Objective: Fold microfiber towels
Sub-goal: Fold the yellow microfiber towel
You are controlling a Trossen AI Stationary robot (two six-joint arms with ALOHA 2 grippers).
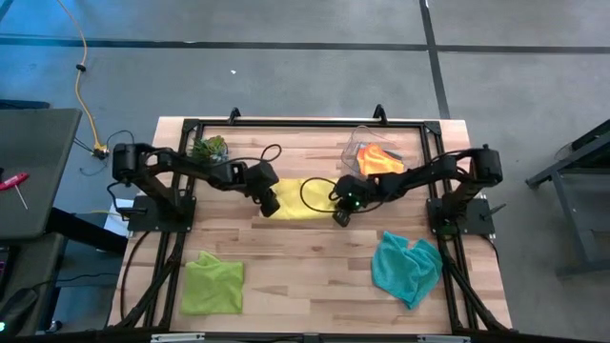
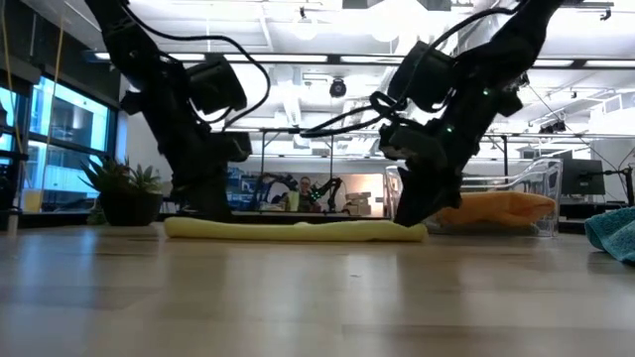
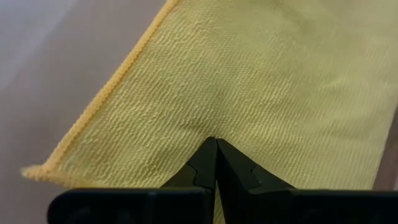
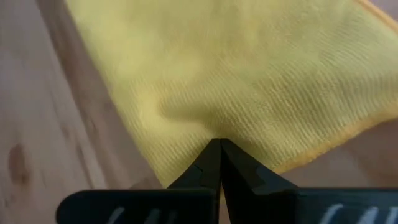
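Observation:
The yellow towel (image 1: 303, 200) lies flat on the wooden table between my two arms; in the low view it is a low, flat strip (image 2: 298, 230). My left gripper (image 1: 270, 206) is shut at the towel's left end and points steeply down. My right gripper (image 1: 340, 217) is shut at the towel's right end and slants down as well. A lime green towel (image 1: 212, 283) lies crumpled near the front left. A teal towel (image 1: 408, 267) lies rumpled at the front right. An orange towel (image 1: 379, 158) sits in a clear bin. My left gripper meets the yellow towel a little in from its hemmed corner (image 3: 205, 127), coming steeply from above. The shut fingertips (image 3: 205, 155) cover the spot, where the cloth puckers slightly. That end lies on the table. My right gripper meets the towel's near right part beside its hemmed edge (image 4: 205, 127), slanting down from the table's right. A small wrinkle (image 4: 177, 115) runs up to the shut fingertips (image 4: 211, 155), which hide the contact. The cloth rests on the table.
A small green plant (image 1: 210, 148) stands at the far left. The clear bin (image 1: 367, 143) stands at the far right, close behind my right arm. A black frame (image 1: 286, 124) runs round the table. Bare wood lies in the front middle between the green and teal towels.

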